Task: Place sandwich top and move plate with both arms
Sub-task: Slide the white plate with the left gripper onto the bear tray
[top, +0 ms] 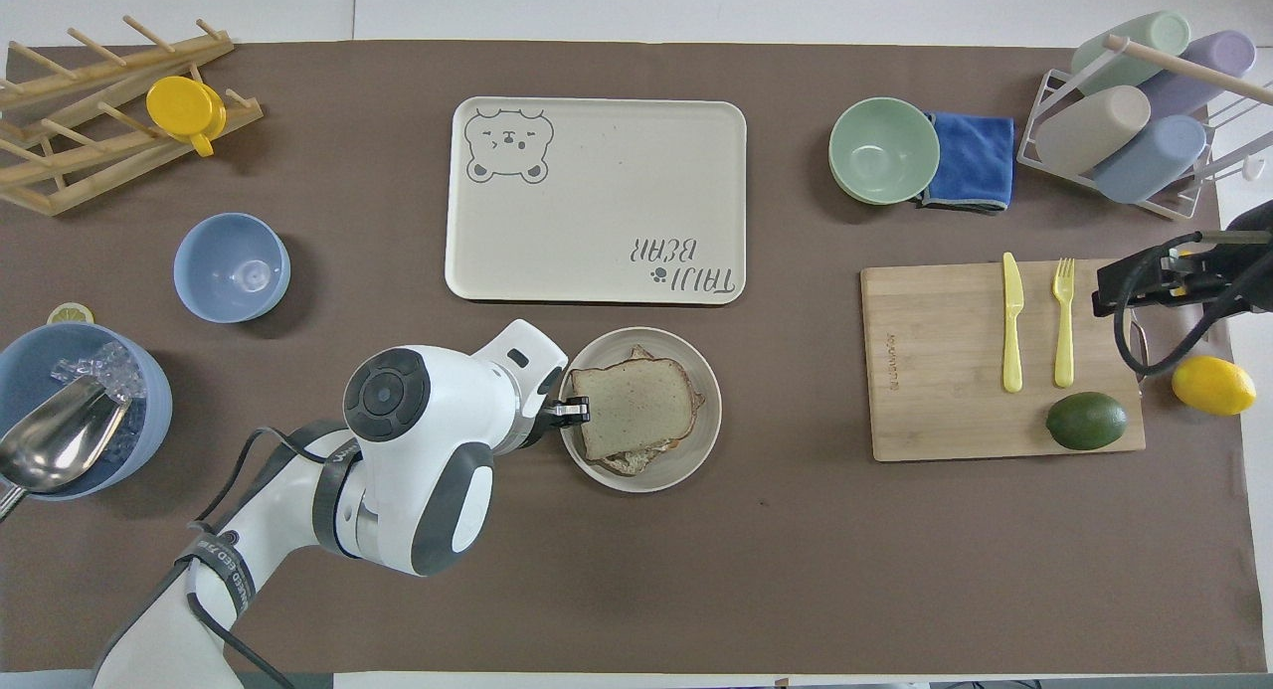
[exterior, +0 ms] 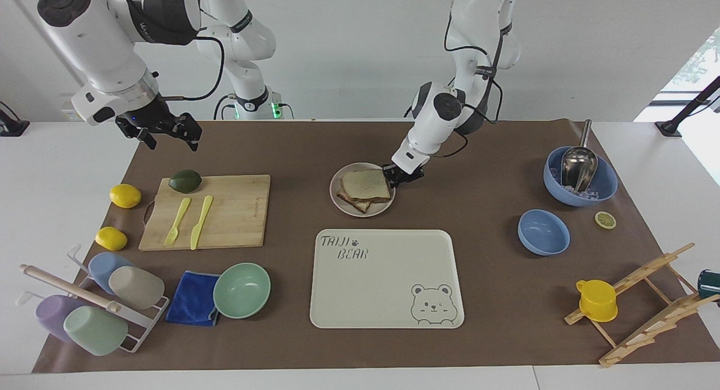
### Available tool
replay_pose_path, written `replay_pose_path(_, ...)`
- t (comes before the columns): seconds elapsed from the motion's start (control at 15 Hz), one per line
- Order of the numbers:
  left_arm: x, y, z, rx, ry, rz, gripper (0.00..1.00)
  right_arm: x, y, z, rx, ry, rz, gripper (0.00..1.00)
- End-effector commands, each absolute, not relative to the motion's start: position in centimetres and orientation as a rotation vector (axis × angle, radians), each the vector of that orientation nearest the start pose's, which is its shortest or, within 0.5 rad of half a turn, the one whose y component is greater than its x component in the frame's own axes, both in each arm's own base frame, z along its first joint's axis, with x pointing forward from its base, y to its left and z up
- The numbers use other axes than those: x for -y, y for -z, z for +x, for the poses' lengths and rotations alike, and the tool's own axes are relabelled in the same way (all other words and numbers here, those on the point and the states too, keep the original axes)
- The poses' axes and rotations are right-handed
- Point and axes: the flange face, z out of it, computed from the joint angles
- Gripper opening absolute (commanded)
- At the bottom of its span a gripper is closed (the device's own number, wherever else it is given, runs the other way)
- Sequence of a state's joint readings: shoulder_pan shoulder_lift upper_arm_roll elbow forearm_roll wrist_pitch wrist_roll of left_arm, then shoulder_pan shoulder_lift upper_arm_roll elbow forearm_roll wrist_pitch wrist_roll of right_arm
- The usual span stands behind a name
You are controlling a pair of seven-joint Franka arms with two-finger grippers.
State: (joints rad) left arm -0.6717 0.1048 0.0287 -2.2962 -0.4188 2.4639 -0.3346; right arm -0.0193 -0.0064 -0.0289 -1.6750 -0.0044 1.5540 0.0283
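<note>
The sandwich top (exterior: 365, 184) is a plain bread slice lying flat on the rest of the sandwich on the round beige plate (exterior: 351, 207). It also shows in the overhead view (top: 636, 403), on the plate (top: 696, 445). My left gripper (exterior: 395, 178) is low at the plate's rim on the side toward the left arm's end of the table, right beside the bread. In the overhead view the left gripper (top: 569, 409) reaches over that rim. My right gripper (exterior: 167, 134) is open and empty, raised over the cutting board's end (top: 1112, 293), and waits.
The cream bear tray (exterior: 387, 277) lies just farther from the robots than the plate. A wooden cutting board (exterior: 236, 210) holds a yellow fork, a yellow knife and an avocado (exterior: 185, 180). Two blue bowls (exterior: 543, 231), a green bowl (exterior: 242, 290), a cup rack and lemons line the table's ends.
</note>
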Motion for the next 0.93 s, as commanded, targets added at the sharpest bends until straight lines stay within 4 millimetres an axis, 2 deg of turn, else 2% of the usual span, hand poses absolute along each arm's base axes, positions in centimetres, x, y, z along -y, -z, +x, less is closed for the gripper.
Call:
replay_pose_path(0.0, 31.6, -30.9, 42.4, 0.06, -0.115, -3.419, 0.0, 2.1, -57.7, 54.3, -0.14, -0.17, -3.111, 1.0)
replay_pose_path(0.33, 31.2, -32.2, 43.1, 0.095, -0.126, -3.44, 0.0, 1.6, -57.6, 54.2, -0.126, -0.18, -3.111, 1.0)
replay_pose_path(0.6, 29.9, -36.9, 46.4, 0.134, -0.246, -3.459, 0.0, 1.7, -57.6, 54.2, -0.128, -0.18, -3.111, 1.0)
replay_pose_path(0.73, 28.9, -39.4, 48.2, 0.168, -0.257, -3.475, 0.0, 1.7, -57.6, 54.2, -0.128, -0.18, -3.111, 1.0)
replay_pose_path(0.87, 28.8, -41.2, 49.8, 0.192, -0.272, -3.483, 0.0, 1.7, -57.6, 54.2, -0.128, -0.18, -3.111, 1.0)
